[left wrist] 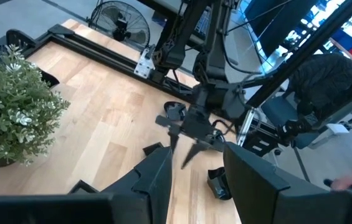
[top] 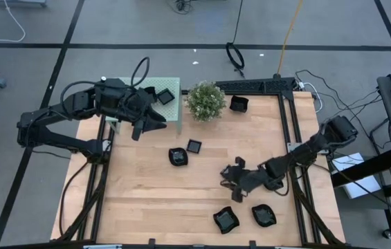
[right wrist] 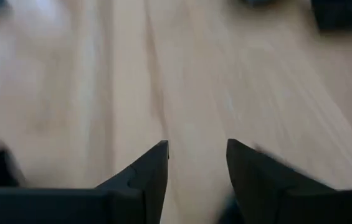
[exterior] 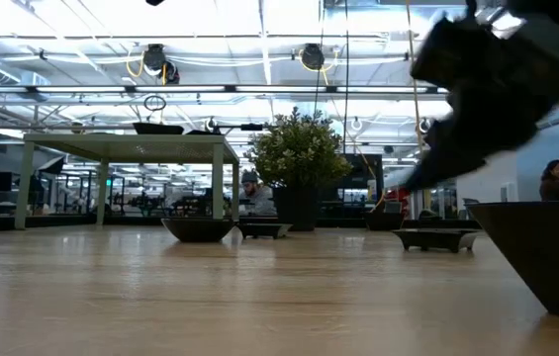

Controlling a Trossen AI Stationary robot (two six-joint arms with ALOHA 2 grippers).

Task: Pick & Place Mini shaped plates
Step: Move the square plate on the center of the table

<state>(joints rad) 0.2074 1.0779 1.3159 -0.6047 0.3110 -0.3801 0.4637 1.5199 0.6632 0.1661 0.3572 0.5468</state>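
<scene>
plate point(exterior: 546, 252) nearest | right hand point(top: 228, 181) empty, between plates point(top: 178, 156)

Black plates point(top: 225, 219); green plant point(top: 205, 101); pale wood table point(top: 147, 187)

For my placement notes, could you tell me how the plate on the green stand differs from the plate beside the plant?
The plate on the green stand sits raised, left of the plant; the plate beside the plant lies on the table, to its right. The stand's plate shows a dark grey centre; the other looks fully dark. Both are small and black.
</scene>
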